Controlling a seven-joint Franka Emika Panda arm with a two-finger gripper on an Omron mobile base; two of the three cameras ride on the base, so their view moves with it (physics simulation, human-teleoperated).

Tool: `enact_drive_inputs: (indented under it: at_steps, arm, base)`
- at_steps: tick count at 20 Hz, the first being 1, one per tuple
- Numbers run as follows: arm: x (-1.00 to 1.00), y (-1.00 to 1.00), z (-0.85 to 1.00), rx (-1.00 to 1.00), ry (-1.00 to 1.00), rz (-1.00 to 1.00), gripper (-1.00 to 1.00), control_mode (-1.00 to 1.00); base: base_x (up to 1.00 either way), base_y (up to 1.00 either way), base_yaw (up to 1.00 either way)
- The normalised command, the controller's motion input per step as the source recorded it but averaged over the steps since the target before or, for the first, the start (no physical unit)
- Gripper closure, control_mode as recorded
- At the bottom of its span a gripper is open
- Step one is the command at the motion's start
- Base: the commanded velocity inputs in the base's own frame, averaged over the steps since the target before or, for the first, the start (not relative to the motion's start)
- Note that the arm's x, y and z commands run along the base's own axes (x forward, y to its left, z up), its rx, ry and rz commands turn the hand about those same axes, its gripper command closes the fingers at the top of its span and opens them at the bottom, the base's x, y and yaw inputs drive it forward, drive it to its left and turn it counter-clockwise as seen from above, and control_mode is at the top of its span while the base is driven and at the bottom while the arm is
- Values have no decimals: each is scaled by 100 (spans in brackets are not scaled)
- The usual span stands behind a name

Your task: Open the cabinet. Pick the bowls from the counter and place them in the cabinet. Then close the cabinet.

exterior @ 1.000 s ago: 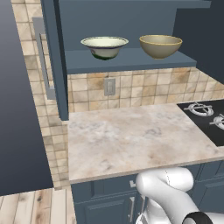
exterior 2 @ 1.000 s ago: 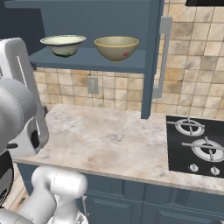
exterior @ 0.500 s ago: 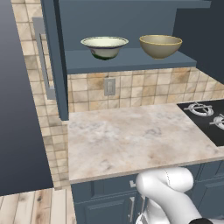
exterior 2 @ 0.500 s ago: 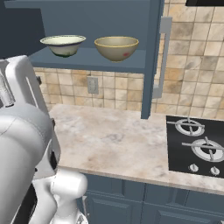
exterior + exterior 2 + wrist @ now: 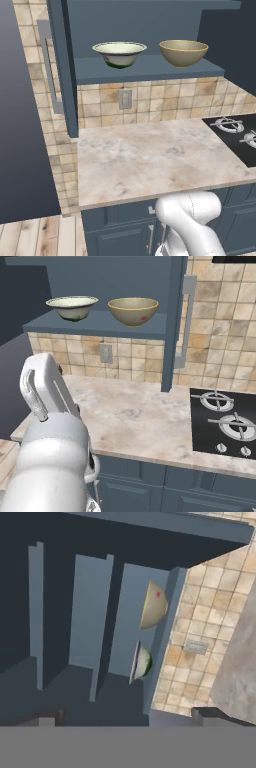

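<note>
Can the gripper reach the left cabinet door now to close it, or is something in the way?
Probably yes. The left door stands open with its bar handle exposed, and nothing lies on the counter beside it. Both bowls sit back on the shelf. The open gripper holds nothing.

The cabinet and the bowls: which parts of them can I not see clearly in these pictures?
- Cabinet top: cut by the upper edge in both base views.
- Its right door: cut off by the left base view's right edge.
- Cream-green bowl and mustard bowl insides: hand view shows them side-on.
- Claw: just dark fingertips above the bottom band.
</note>
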Motion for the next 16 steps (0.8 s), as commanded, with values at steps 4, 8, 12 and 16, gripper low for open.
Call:
enact_drive_inputs:
  at_steps: [4,8,12,16]
  arm:
    - [0,-32,0,1,1,10,-100,-100]
    - [0,-53,0,8,10,14,-100,-100]
    - [7,-46,0,8,10,16,-100,-100]
    - [28,-26,0,5,0,20,-100,-100]
  base:
    - [0,0,0]
    - [0,0,0]
    - [0,0,0]
    - [0,0,0]
